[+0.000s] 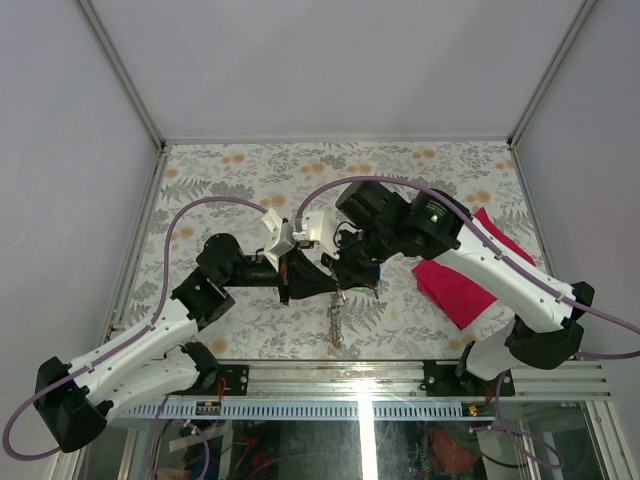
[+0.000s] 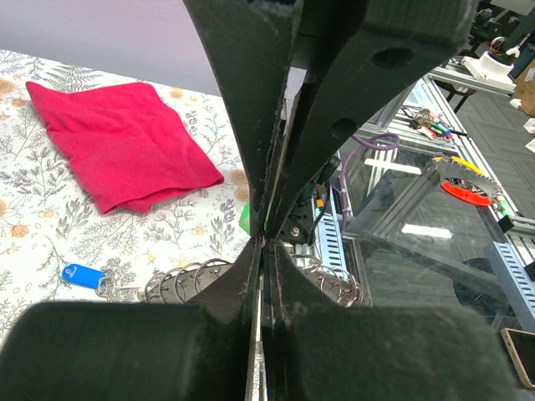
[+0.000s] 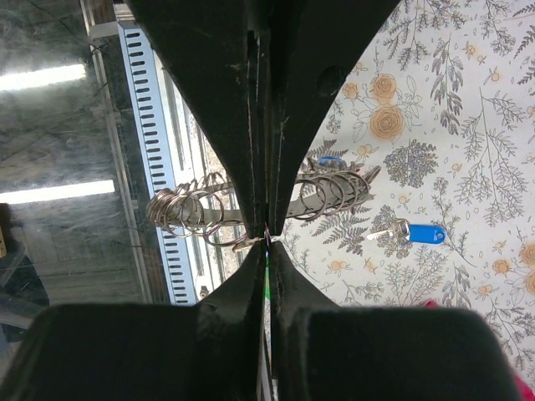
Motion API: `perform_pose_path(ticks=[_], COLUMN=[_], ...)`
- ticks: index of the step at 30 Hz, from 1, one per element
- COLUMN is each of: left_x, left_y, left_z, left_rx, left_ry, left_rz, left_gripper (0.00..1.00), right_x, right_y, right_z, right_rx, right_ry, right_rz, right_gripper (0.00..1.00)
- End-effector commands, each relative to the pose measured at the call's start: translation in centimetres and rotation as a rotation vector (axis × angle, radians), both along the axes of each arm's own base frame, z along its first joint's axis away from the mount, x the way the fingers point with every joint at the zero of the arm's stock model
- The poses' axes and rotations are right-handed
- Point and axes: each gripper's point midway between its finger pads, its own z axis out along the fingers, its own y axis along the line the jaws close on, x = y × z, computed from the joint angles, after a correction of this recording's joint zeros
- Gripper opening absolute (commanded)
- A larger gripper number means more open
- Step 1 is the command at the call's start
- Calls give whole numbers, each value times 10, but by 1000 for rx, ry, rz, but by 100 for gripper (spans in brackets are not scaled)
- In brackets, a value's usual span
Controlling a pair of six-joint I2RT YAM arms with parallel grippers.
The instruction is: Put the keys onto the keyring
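The keyring shows as a row of several grey metal rings on a dark strip (image 3: 188, 209), and it trails toward the near edge (image 1: 335, 322). My left gripper (image 1: 322, 282) and right gripper (image 1: 345, 268) meet tip to tip above the table's middle. The left gripper (image 2: 263, 246) is shut across the keyring (image 2: 180, 280). The right gripper (image 3: 267, 242) is shut, with a green sliver between its jaws. That green key (image 2: 244, 220) peeks out beside its fingers (image 2: 334, 125). The blue-headed key (image 3: 424, 234) lies loose on the table (image 2: 82, 276).
A red cloth (image 1: 455, 285) lies crumpled to the right of the grippers (image 2: 117, 142). The aluminium rail (image 1: 400, 380) with the arm bases runs along the near edge. White walls and metal posts close in the floral table (image 1: 240, 170).
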Motion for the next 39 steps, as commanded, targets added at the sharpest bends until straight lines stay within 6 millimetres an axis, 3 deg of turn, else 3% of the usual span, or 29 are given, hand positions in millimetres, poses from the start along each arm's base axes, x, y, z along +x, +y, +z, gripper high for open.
perform_pose_path(ticks=[1,3,8,11,19,26,33,39], left_x=[-3,1,12,16,27,39,49,52], left_y=[-2,-1,4,7,13,20,21,20], left_z=[11,13,21,26,34,43,46,44], left_rx=[-12,-21,-55,-78,-142,-191,-197,-187], left_ry=[-24,-21,-12,-8,6,7,13,19], left_rz=[-15,21,119,155,245,333,387,398], left_gripper=[0,0,0,0,0,0,0,0], right_x=[2,2,9,17,35,72,71,67], right_y=[8,8,4,0,-10,-29,-12,-3], right_z=[27,27,30,37,70,89,84,69], right_rx=[120,125,141,162,335,609,730,686], right_ry=[-68,-70,-105,-144,-213,-19,201,263], right_rz=[-2,-6,-62,-124,-326,-652,-720,-694], right_gripper=[0,5,29,36,40,42,44,41])
